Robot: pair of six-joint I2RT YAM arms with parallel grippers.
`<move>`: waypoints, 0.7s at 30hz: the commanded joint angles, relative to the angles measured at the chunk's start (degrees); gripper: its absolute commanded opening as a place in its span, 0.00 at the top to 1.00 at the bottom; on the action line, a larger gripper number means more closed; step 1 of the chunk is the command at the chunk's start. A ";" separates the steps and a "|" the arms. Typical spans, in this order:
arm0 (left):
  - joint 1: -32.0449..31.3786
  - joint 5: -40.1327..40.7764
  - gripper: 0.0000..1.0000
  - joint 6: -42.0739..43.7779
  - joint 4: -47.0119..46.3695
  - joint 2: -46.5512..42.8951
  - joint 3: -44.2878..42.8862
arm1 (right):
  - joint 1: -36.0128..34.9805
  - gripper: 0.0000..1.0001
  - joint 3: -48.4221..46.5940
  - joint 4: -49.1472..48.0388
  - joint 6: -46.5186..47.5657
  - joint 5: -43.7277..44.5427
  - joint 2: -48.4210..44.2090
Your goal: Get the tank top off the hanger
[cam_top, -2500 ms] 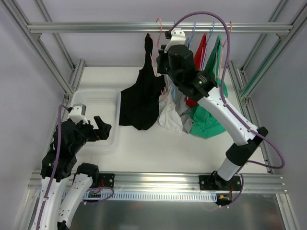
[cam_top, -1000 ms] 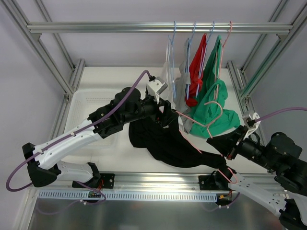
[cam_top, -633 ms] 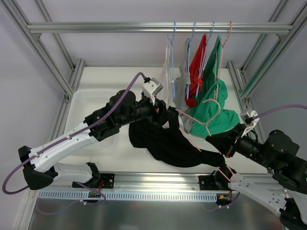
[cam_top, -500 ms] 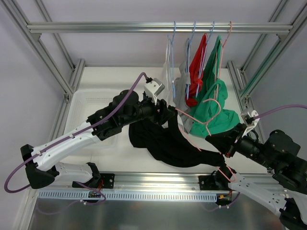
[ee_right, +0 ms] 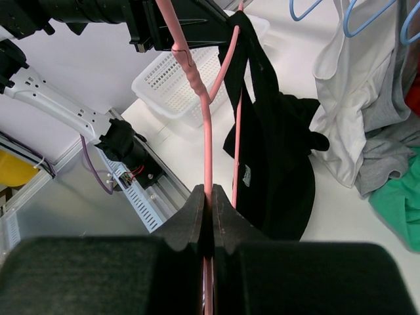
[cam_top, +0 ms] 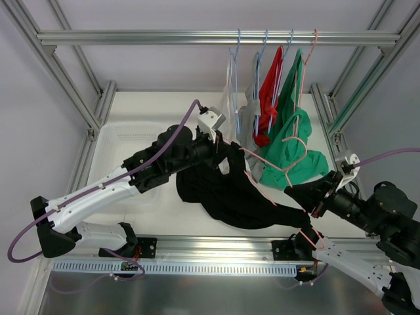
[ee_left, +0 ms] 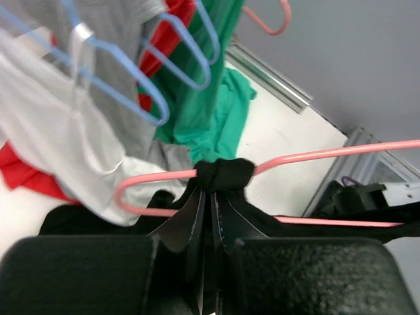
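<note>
The left gripper (cam_top: 224, 148) is pressed together on a bunched strap of the black tank top (cam_top: 226, 190), right where the strap crosses the pink hanger (ee_left: 315, 156) (the left wrist view shows the knot of black cloth sitting on the wire just beyond the fingertips). The right gripper (cam_top: 307, 201) pinches the hanger's wire as well, toward the table's near right corner, jaws tight on it. Between the two arms the hanger lies tilted above the table (cam_top: 151, 105). The tank top hangs from it in a dark drape over the middle of the table toward the near edge, just beside the white basket (cam_top: 121, 134) at the left edge. Whether the cloth touches the table I cannot tell. Over the far edge a rail (cam_top: 131, 37) carries blue hangers (cam_top: 238, 52) with a white garment (cam_top: 231, 98), a grey garment and a red garment, and a pink hanger with a green garment (cam_top: 289, 157), the green one sagging toward the right edge.
</note>
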State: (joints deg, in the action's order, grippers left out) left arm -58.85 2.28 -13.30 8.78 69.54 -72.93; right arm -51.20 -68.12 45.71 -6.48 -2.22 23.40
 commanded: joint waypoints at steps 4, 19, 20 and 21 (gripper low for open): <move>-0.65 27.09 1.00 -7.00 -2.27 -12.92 7.96 | -0.22 1.00 1.23 5.42 8.32 -7.34 -6.41; -0.65 -7.26 1.00 -4.45 -19.73 -23.91 32.56 | -0.04 1.00 22.55 -42.45 9.20 -9.21 -12.43; -0.65 -10.77 1.00 -4.89 -25.59 -24.79 35.37 | -0.04 1.00 24.24 -48.73 9.12 -9.12 -10.15; -0.74 -16.55 1.00 -5.94 -28.35 -25.76 40.27 | -0.13 1.00 25.74 -54.53 9.12 -8.68 -5.17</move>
State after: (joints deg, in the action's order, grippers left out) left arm -59.29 4.47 -18.63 -4.67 46.83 -40.27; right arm -51.20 -46.44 17.93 3.05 -13.30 9.10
